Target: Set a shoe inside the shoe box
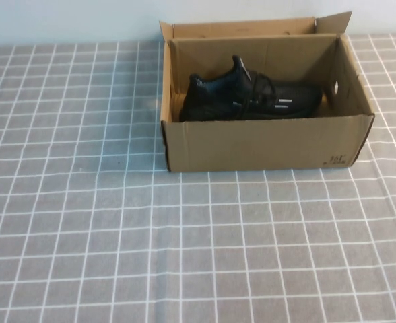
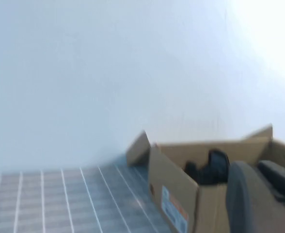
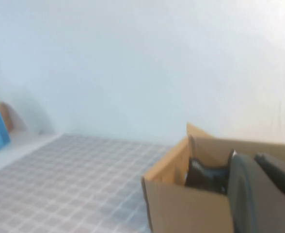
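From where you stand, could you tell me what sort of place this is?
Probably a tabletop test setup: a grey checked tablecloth, a plain pale wall, and one cardboard shoe box holding a black shoe. The left gripper and right gripper sit parked, shut.

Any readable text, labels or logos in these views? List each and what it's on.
Nothing can be read for certain.
Small black print on the shoe box, front wall's lower corner on the robot's right: too small to read.
Blue, white and orange label on the box's end wall in the left wrist view: blurred, unreadable.
Short white dashes on the shoe: marks, not letters.
Left pincer and right pincer, both shut, away from the box: no markings visible.
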You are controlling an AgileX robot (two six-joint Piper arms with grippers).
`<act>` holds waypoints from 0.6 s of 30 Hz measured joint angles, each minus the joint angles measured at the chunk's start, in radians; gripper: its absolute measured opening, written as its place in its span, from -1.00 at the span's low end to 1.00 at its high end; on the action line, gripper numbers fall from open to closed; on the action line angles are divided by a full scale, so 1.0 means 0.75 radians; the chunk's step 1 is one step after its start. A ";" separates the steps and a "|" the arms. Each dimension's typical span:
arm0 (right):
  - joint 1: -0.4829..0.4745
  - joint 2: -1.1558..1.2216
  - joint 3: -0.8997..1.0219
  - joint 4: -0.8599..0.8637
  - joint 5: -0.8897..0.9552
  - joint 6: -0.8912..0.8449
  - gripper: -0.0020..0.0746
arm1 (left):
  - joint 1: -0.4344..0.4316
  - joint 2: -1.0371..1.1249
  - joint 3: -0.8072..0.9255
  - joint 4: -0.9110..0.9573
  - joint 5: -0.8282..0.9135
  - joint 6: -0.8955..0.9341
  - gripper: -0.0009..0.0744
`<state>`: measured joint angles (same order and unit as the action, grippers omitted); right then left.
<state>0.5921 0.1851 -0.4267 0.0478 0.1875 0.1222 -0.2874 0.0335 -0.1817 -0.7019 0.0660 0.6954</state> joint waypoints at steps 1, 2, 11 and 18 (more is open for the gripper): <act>0.000 0.007 0.010 0.002 -0.032 0.000 -0.99 | 0.000 0.027 0.003 -0.006 0.015 0.006 -0.98; 0.000 0.010 0.016 0.002 -0.060 0.000 -0.99 | 0.000 0.047 0.009 -0.009 0.019 0.012 -0.98; 0.000 0.028 0.046 0.002 -0.193 0.000 -0.99 | 0.000 0.169 0.078 -0.002 0.023 0.024 -0.98; 0.000 0.028 0.046 0.002 -0.193 0.000 -0.99 | 0.000 0.174 0.081 0.000 0.026 0.024 -0.98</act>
<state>0.5921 0.2061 -0.3920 0.0494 0.0428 0.1222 -0.2874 0.1639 -0.1210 -0.7022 0.0853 0.7134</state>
